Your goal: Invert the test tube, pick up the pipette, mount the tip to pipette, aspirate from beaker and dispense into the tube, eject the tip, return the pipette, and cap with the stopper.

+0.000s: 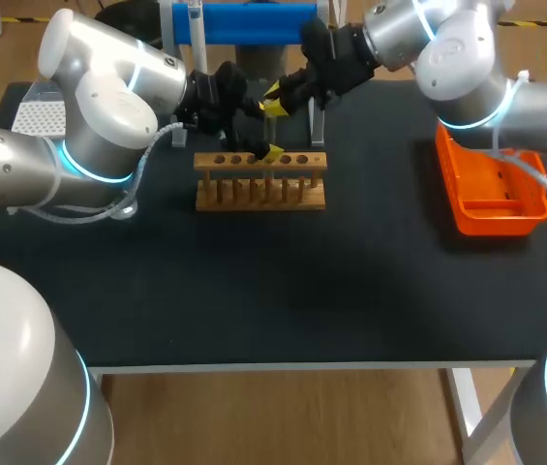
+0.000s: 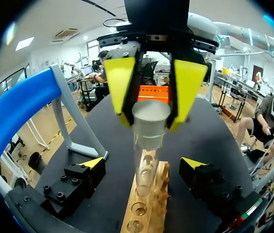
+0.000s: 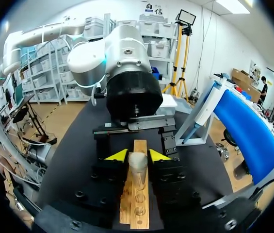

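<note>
Test tube point(image 2: 145, 150) clamped by right end effector point(image 2: 150, 122) over rack point(image 2: 151, 213), left end effector point(image 2: 143, 164) gaping: tube already upright; next, seat it mouth-up.

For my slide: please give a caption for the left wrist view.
Right tool holds the tube upright at the rack; left tool open.

A wooden rack point(image 1: 260, 181) with a single row of round holes along its top stands on the far half of the black table point(image 1: 302, 291), its long side turned to the near edge and a line of pegs showing under the top board. Behind it, at the table's back edge, a blue bar point(image 1: 244, 21) lies level across pale upright legs. An orange tray point(image 1: 491, 189) sits well apart on the right, near the table's edge. A white perforated plate point(image 1: 39, 118) lies at the far left corner.
</note>
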Robot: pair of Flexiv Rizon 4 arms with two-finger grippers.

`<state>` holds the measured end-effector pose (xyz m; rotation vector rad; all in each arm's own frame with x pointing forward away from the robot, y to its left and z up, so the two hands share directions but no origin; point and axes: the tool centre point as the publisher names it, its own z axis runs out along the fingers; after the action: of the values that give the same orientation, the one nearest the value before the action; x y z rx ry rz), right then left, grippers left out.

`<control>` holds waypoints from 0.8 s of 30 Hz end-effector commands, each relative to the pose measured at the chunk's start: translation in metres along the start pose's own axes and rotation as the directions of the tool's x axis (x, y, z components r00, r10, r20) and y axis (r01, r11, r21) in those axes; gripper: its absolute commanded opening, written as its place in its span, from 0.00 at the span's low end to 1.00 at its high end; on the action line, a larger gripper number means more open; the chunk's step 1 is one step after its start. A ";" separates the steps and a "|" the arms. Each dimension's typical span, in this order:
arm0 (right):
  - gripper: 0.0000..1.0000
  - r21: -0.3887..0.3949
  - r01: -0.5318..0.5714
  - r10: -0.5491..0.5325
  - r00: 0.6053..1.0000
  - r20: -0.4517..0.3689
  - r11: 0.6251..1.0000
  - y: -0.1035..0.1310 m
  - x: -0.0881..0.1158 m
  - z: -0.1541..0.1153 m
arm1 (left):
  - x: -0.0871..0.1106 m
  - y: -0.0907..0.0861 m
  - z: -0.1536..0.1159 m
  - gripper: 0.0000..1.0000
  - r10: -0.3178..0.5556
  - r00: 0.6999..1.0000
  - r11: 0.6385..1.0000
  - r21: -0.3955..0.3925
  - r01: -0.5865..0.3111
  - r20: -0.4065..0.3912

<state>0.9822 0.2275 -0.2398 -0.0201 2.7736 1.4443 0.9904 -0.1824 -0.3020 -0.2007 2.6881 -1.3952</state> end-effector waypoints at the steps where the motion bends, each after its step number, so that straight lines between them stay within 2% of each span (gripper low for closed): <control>1: 1.00 -0.038 -0.003 0.002 1.000 -0.002 0.999 -0.003 -0.002 -0.001 | -0.001 0.000 0.000 1.00 0.000 1.000 1.000 -0.002 0.000 -0.005; 11: 1.00 -0.197 0.000 0.001 1.000 0.005 0.980 0.000 -0.006 -0.019 | -0.001 0.000 0.000 1.00 0.000 1.000 1.000 -0.002 0.000 -0.005; 12: 1.00 -0.235 0.004 -0.003 1.000 0.007 0.972 0.001 -0.006 -0.022 | -0.001 0.000 0.000 1.00 0.000 1.000 1.000 -0.002 0.000 -0.005; 23: 1.00 -0.445 0.011 -0.029 0.999 -0.034 0.895 0.010 -0.005 -0.035 | -0.001 0.000 0.000 1.00 0.000 1.000 1.000 -0.002 0.000 -0.005; 24: 0.85 -0.465 0.005 -0.029 0.999 -0.044 0.885 0.011 -0.004 -0.036 | -0.001 0.000 0.000 1.00 0.000 1.000 1.000 -0.002 0.000 -0.005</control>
<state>0.9838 0.2068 -0.2060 -0.0723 2.4457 1.9920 0.9904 -0.1824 -0.3020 -0.2007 2.6882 -1.3952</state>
